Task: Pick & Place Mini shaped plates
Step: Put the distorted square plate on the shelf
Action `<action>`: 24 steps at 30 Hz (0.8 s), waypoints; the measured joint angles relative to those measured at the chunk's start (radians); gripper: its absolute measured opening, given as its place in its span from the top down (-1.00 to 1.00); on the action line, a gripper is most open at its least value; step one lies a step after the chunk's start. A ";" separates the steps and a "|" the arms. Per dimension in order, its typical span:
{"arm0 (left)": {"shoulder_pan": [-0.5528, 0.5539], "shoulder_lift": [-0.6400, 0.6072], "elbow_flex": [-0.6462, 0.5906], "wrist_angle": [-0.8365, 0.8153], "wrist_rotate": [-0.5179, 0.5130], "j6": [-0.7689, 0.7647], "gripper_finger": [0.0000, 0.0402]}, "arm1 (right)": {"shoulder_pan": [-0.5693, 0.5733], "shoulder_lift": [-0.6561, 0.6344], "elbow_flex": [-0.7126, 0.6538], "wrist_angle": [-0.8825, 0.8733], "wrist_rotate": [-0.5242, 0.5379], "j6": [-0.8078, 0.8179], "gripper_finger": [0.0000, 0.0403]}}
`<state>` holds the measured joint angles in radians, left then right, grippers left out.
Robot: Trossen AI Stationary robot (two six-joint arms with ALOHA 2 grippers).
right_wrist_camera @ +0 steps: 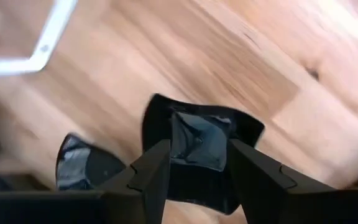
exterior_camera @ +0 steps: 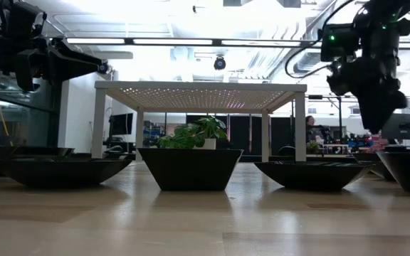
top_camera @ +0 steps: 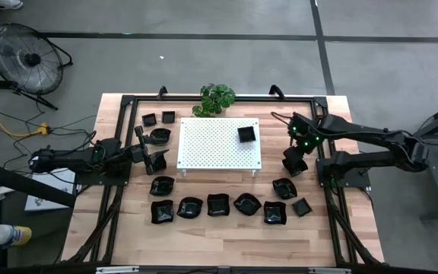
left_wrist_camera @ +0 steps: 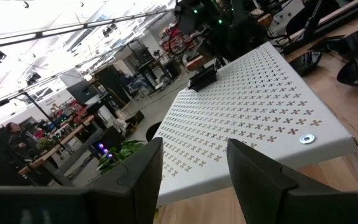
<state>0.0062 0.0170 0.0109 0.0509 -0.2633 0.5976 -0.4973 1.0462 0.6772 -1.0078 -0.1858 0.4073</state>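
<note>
Several glossy black mini plates lie on the wooden table: a row point(top_camera: 218, 205) near the front edge, three near the far left point(top_camera: 160, 135), and one on the white perforated board point(top_camera: 247, 135). My right gripper point(top_camera: 293, 162) hangs open above the table, right of the board. In the right wrist view it point(right_wrist_camera: 197, 171) looks down on a square plate point(right_wrist_camera: 201, 140), with a second plate point(right_wrist_camera: 82, 163) beside it. My left gripper point(top_camera: 154, 158) is open at the board's left edge; its wrist view point(left_wrist_camera: 194, 177) looks across the board at the plate on top point(left_wrist_camera: 202, 78).
The white perforated board point(top_camera: 219, 143) stands on short legs at the table's middle. A green potted plant point(top_camera: 217, 99) sits behind it at the far edge. A black frame runs along the table's sides point(top_camera: 333, 213). Bare wood shows along the near edge.
</note>
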 joint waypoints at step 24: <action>0.000 0.000 0.000 0.000 0.000 0.000 0.13 | 0.198 0.099 0.023 0.033 -0.039 0.295 0.31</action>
<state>0.0063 0.0173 0.0109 0.0509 -0.2631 0.5976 -0.2997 1.1454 0.7002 -0.9745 -0.2247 0.7021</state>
